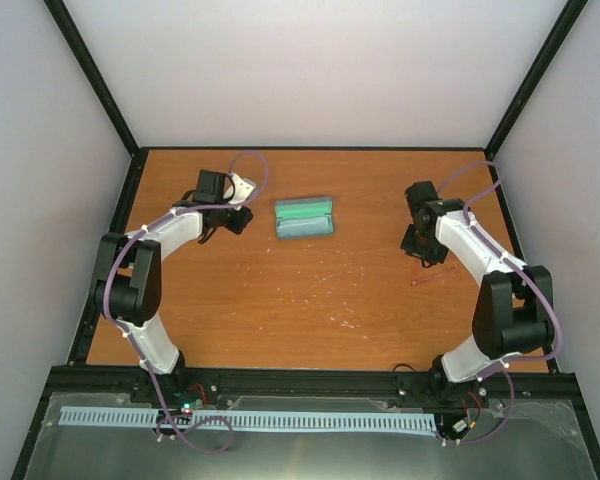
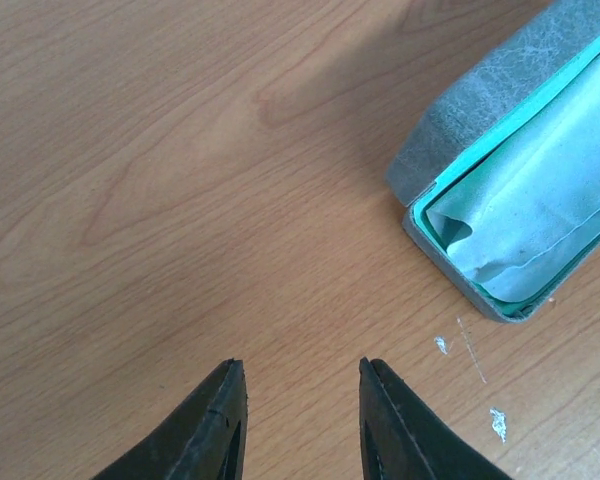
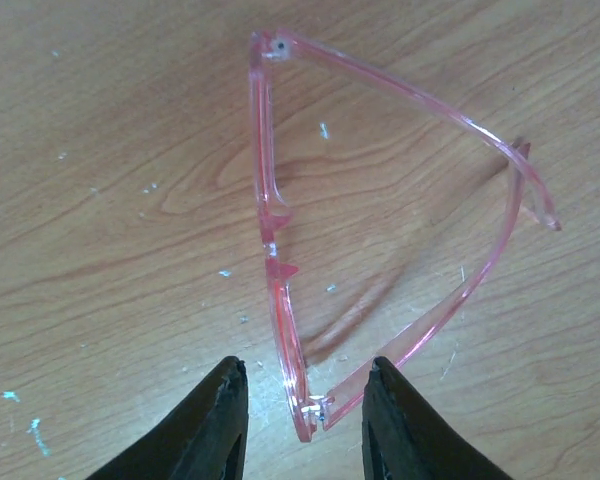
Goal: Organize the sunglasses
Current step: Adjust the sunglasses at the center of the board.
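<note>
Orange-brown wooden table (image 1: 310, 300), boxed by pale walls and a black frame, is seen from above: an oblong blue-grey case (image 1: 305, 217) is laid open toward the far middle, the left gripper (image 1: 238, 218) is held near its left end, and the thin-framed, translucent pink sunglasses (image 1: 432, 281) are made out faintly just beside the right gripper (image 1: 420, 250), well apart from the case. From the left wrist, the left gripper (image 2: 302, 420) is shown spread and empty over bare wood, with a pale blue cloth (image 2: 540, 200) tucked into the case (image 2: 460, 120). From the right wrist, the right gripper (image 3: 305, 425) is shown spread, nothing pinched. A grasp is judged best made by a low, gentle closure, so that the slim frame is not flicked away. The near hinge corner of the sunglasses (image 3: 268, 200) is found between the fingertips, and the rest of the frame is stretched out ahead of them.
</note>
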You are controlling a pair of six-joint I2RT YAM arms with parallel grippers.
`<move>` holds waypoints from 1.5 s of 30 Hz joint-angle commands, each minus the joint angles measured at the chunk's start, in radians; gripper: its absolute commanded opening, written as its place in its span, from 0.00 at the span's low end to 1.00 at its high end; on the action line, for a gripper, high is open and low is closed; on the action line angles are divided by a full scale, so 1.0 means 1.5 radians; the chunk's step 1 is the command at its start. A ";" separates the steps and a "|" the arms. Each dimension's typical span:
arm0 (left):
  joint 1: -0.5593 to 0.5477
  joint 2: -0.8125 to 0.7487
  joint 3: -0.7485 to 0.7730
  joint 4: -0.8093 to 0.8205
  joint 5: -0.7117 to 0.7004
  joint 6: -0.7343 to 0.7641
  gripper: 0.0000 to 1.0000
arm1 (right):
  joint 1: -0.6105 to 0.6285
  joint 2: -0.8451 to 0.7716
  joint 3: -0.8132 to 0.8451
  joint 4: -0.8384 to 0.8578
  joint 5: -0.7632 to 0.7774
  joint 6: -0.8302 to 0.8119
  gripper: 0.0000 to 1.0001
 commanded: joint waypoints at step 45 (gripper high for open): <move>0.024 0.013 0.005 0.011 0.022 0.038 0.33 | -0.026 0.215 0.098 0.084 -0.188 0.162 0.03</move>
